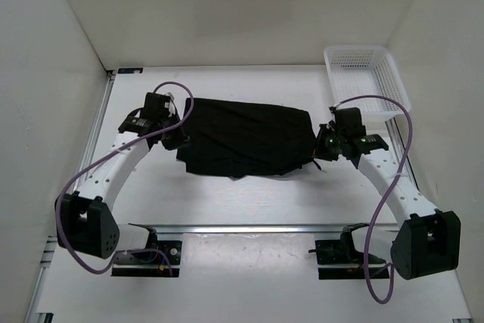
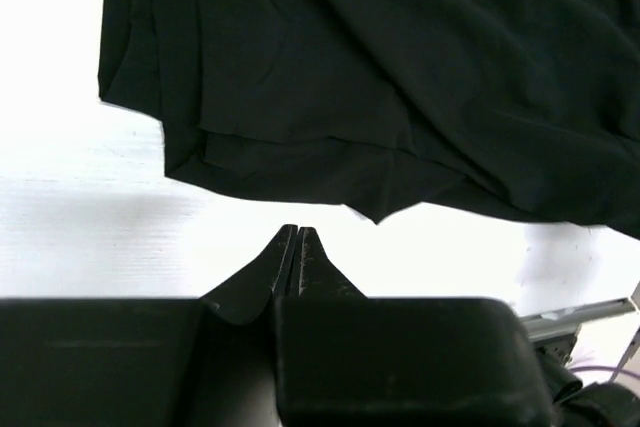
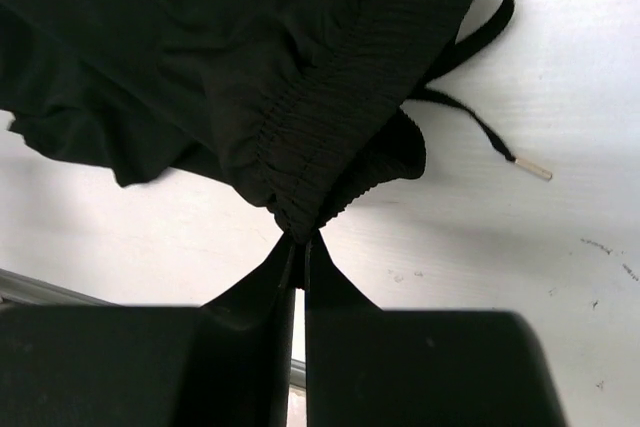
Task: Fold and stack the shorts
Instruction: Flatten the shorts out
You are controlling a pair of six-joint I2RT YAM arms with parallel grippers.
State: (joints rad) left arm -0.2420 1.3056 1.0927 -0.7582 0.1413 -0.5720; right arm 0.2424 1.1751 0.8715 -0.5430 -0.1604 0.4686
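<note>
The black shorts point(image 1: 246, 138) lie folded in the middle of the white table. My left gripper point(image 1: 179, 139) is at their left edge. In the left wrist view it point(image 2: 297, 231) is shut and empty, just short of the layered hem of the shorts point(image 2: 330, 77). My right gripper point(image 1: 316, 149) is at the shorts' right end. In the right wrist view it point(image 3: 301, 240) is shut on the gathered elastic waistband point(image 3: 330, 137). A black drawstring point(image 3: 480, 122) trails to the right.
A white mesh basket point(image 1: 364, 77) stands at the back right, just behind my right arm. White walls close in the left, back and right sides. A metal rail point(image 1: 249, 228) runs along the near edge.
</note>
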